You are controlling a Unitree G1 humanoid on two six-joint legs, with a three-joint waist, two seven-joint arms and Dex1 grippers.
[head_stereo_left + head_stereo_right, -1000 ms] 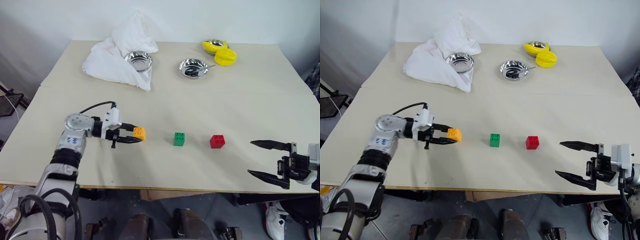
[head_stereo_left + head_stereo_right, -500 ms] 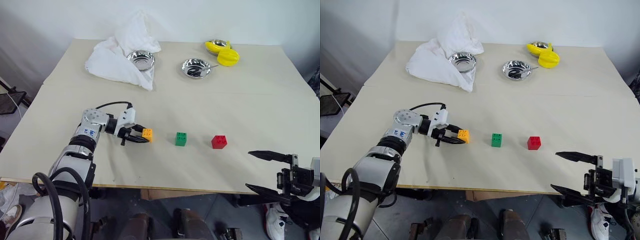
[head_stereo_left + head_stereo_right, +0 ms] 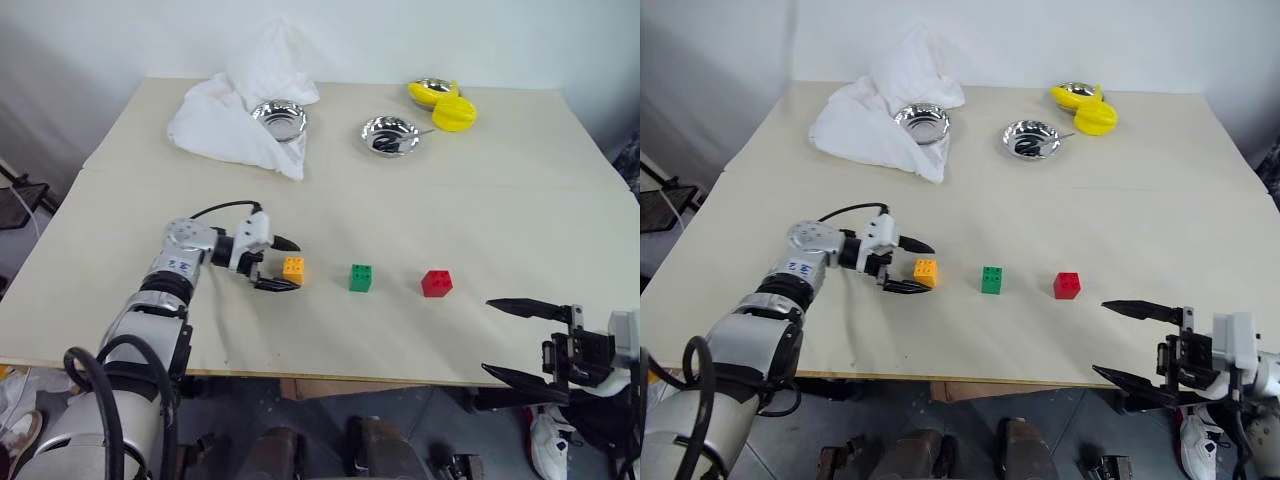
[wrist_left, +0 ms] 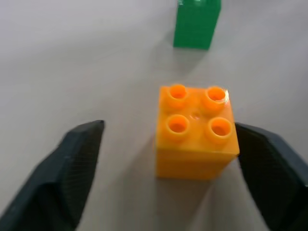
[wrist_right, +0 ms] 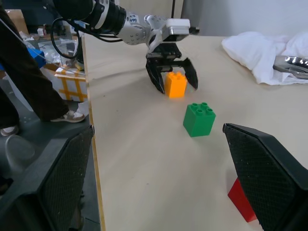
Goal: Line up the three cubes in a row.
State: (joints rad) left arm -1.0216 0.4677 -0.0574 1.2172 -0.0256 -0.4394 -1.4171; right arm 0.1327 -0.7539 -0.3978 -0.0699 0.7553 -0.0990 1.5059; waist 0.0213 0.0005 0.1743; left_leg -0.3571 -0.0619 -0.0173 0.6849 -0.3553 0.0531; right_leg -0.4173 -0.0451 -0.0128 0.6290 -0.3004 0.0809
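Observation:
Three cubes stand in a row near the table's front edge: orange (image 3: 294, 268), green (image 3: 361, 277) and red (image 3: 436, 283). My left gripper (image 3: 296, 266) is open, and the orange cube (image 4: 197, 132) rests on the table between its black fingers (image 4: 72, 178), nearer to one finger than the other. In the left wrist view the green cube (image 4: 196, 24) stands just beyond it. My right gripper (image 3: 488, 336) is open and holds nothing, hanging off the table's front right edge, apart from the red cube. The right wrist view looks along the row at the green cube (image 5: 199, 119) and the orange cube (image 5: 176, 84).
At the back of the table (image 3: 520, 200) lie a white cloth (image 3: 225, 125) with a steel bowl (image 3: 277, 118) on it, a second bowl (image 3: 389, 133), and yellow plastic pieces (image 3: 450, 110) by a third bowl (image 3: 430, 88). A person's leg (image 5: 19, 82) and boxes show beside the table.
My left gripper was shut on the orange cube and has opened, letting it go. The cube now stands on the table between the fingers.

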